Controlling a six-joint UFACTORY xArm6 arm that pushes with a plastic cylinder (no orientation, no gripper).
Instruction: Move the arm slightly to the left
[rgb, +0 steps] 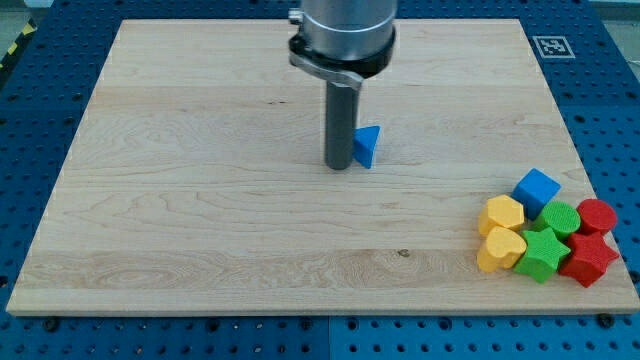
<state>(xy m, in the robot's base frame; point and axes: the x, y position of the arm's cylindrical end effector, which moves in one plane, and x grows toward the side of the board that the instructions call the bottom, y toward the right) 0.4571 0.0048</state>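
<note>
My tip (339, 165) rests on the wooden board (200, 200) near its middle, a little toward the view's top. A blue triangular block (368, 146) sits right beside the tip on its right, touching or nearly touching the rod. The other blocks lie far off at the view's lower right.
A cluster sits at the board's lower right: a blue cube (537, 190), a yellow hexagon-like block (501, 214), a yellow heart (500, 247), a green round block (561, 217), a green star (543, 253), a red round block (597, 216) and a red star (588, 258). A marker tag (552, 46) is at the upper right.
</note>
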